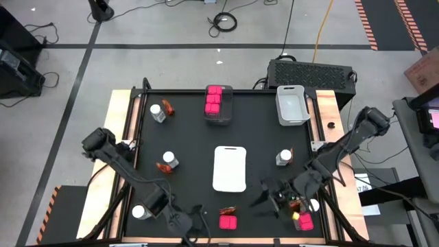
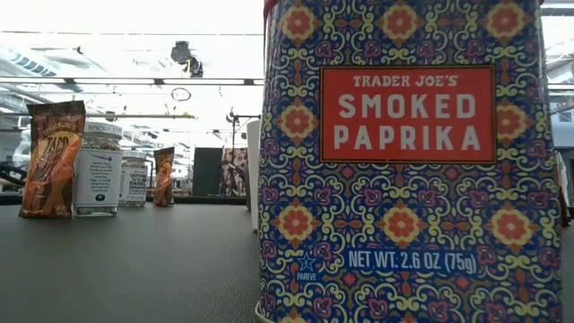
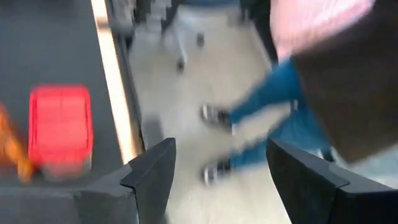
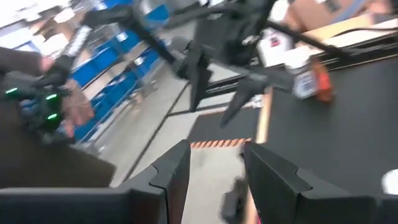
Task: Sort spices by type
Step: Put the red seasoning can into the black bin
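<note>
Hanging at the near edge of the table, left gripper [image 3: 221, 149]: fingers [image 3: 152, 177] spread, nothing between them, pointing out over the floor past the table's edge.
- Pink cube box [image 3: 60, 127]: on the table just beside this gripper, apart from it, with a red-orange packet [image 3: 9, 149] touching or almost touching its far side.
- Jar with a white cap [image 1: 140, 212]: near the left arm's other side, a red-orange packet right beside it.
- Person in blue trousers [image 3: 273, 112]: on the floor ahead of the spread fingers.

Right gripper [image 4: 216, 152]: low over the near right part of the table, fingers parted, holding nothing.
- Second pink cube box [image 1: 305, 221] and a capped jar [image 1: 314, 204]: close beside the right arm, behind its gripper.
- Jar and packet pair [image 1: 284, 158]: a little beyond this gripper, toward the table's far side.
- White tray [image 1: 230, 168]: between the two grippers and farther in, bare.

Far from both grippers:
- Dark bin [image 1: 218, 118] with pink cube boxes [image 1: 214, 99] inside, at the far edge.
- Grey bin [image 1: 291, 120] beside it.
- Two more jar and packet pairs [image 1: 157, 113], [image 1: 169, 160] on the left half.

Low view: patterned tin [image 2: 404, 179] lettered "Smoked Paprika" fills the near ground.
</note>
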